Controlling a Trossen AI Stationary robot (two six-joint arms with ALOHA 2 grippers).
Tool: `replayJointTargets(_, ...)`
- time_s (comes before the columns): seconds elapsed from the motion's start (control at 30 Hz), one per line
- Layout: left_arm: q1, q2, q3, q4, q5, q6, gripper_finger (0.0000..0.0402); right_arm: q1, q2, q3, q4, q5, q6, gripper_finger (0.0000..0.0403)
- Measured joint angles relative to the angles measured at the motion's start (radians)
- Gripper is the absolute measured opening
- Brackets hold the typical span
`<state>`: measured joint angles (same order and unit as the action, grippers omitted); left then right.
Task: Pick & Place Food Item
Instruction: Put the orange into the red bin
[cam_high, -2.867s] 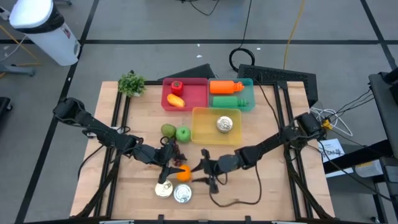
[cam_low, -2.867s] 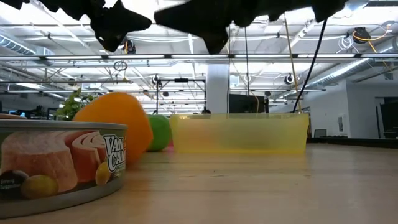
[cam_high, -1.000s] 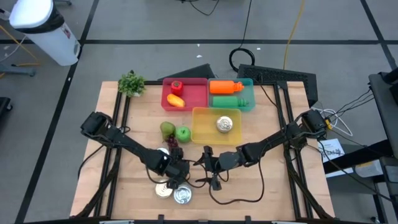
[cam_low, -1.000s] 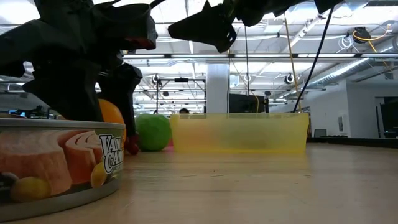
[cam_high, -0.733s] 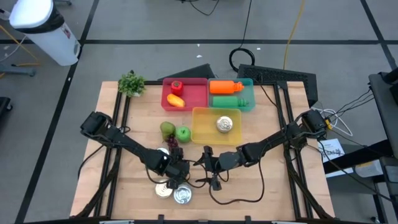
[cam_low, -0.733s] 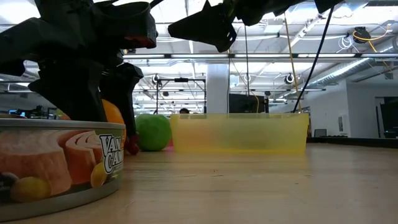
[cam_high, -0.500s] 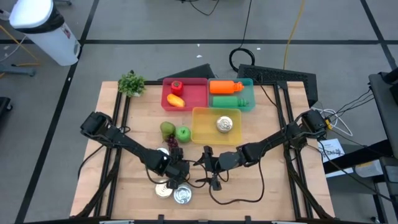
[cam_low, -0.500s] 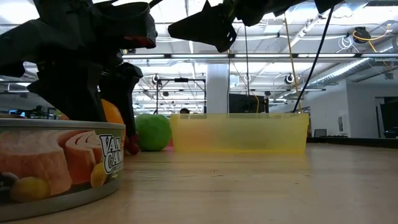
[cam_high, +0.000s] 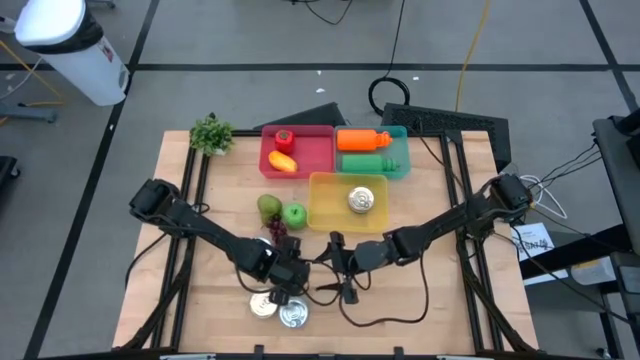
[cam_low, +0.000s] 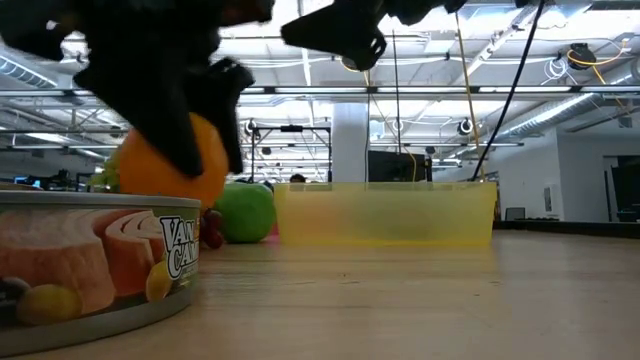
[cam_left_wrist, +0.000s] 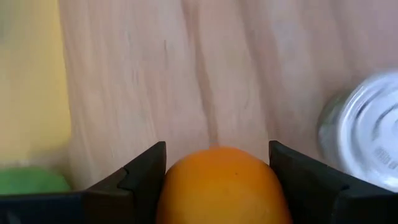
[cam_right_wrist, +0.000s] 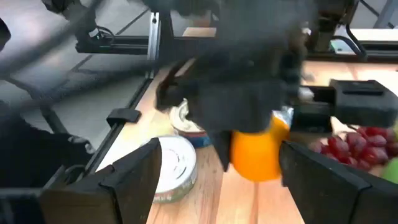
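An orange (cam_left_wrist: 217, 186) sits between the dark fingers of my left gripper (cam_high: 288, 284), which is shut on it near the table's front middle. In the low view the orange (cam_low: 165, 160) hangs above the wood, behind a tuna can (cam_low: 95, 260). My right gripper (cam_high: 337, 268) hovers just to the right of it, open, with nothing between its fingers; its wrist view shows the orange (cam_right_wrist: 258, 152) ahead. A yellow bin (cam_high: 320, 215) holding a can stands farther back. My left gripper pinches the orange by two opposite sides (cam_left_wrist: 177, 180) between its two fingers (cam_low: 190, 130). The fingers come steeply from above, slanting down. The orange is lifted clear of the table and hangs between them.
Two cans (cam_high: 263, 305) (cam_high: 293, 314) stand by the front edge under my left gripper. A green apple (cam_high: 294, 214), a pear (cam_high: 269, 208) and grapes (cam_high: 278, 232) lie left of the yellow bin. A red bin (cam_high: 315, 135), a teal bin (cam_high: 403, 150) and a small plant (cam_high: 211, 133) are at the back.
My left gripper has risen with the orange. The fruit rested on the table behind the tuna can and now hangs clear above it.
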<state>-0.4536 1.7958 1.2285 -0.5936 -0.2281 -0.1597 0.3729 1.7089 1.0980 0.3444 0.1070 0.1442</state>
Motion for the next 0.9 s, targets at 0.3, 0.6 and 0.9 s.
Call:
replayJointTargets(0.3, 0.001, -0.041, -0.019, 0.108, 0.014, 0.021, 0.025, 0.055, -0.181, -0.009, -0.284, 0.105, 0.107, 0.0309)
replayJointTargets(0.6, 0.047, -0.173, -0.219, 0.447, 0.018, 0.035, 0.0249, 0.18, -0.375, -0.189, -0.233, 0.365, 0.136, 0.0309)
replayJointTargets(0.9, 0.161, -0.403, -0.45, 0.728, 0.015, 0.086, 0.0249, 0.195, -0.525, -0.461, 0.111, 0.5, 0.082, 0.0309)
